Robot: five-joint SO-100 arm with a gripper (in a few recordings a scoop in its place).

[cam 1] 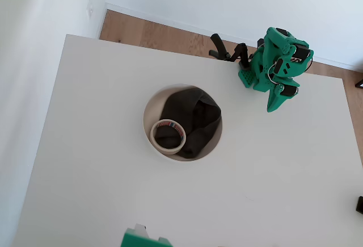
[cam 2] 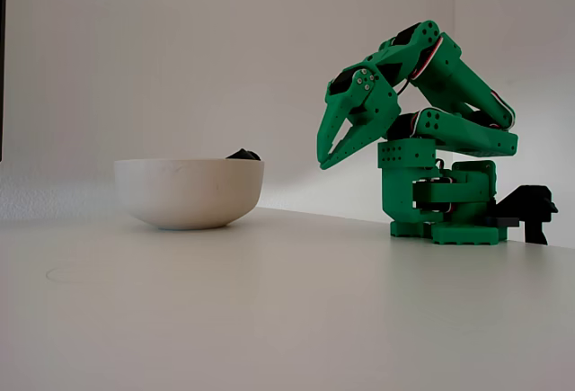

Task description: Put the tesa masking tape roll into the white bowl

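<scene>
- Tape first: the tesa masking tape roll [cam 1: 168, 136] lies flat inside the white bowl [cam 1: 148, 106], hole facing up, at the lower left of the bowl in the overhead view; being a ring, it has no long axis.
- The roll is a cream band with a red-and-blue printed core, resting on a crumpled dark cloth [cam 1: 195, 119].
- The bowl is round, smooth and thin-rimmed; in the fixed view [cam 2: 189, 191] a tip of cloth peeks above its rim.
- The green plastic arm [cam 2: 449, 166] sits folded, well apart from the bowl; its gripper [cam 2: 327, 159] hangs empty, jaws shut, tips pointing down.
- The table [cam 1: 272, 190] is plain matte white, with wooden floor [cam 1: 153, 31] and white walls beyond.
</scene>
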